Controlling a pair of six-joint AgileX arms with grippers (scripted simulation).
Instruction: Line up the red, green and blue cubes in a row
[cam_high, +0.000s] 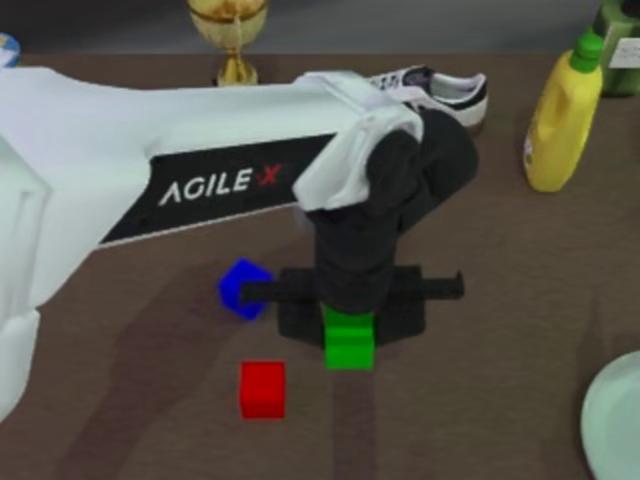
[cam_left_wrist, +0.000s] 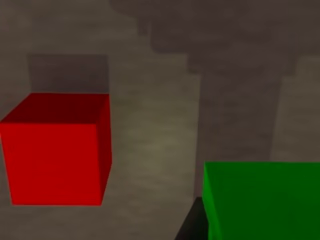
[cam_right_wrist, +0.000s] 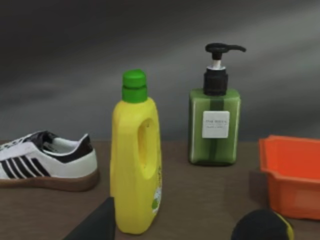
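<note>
The left claw (cam_high: 349, 318) pinches the small bright green cube (cam_high: 349, 341). The small bright red cube (cam_high: 262, 388) sits near the green one, toward the worktop's left and front. The deep blue cube (cam_high: 244, 287) lies behind the red.

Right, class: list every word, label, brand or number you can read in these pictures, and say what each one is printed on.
"AGILE X" in white, the X red, on the black panel of the left arm in the top view.
White label on the green pump bottle: print too small to read.
Sticker on the yellow bottle: nothing readable.
Shoe, red cube, green cube, blue cube: no text.
</note>
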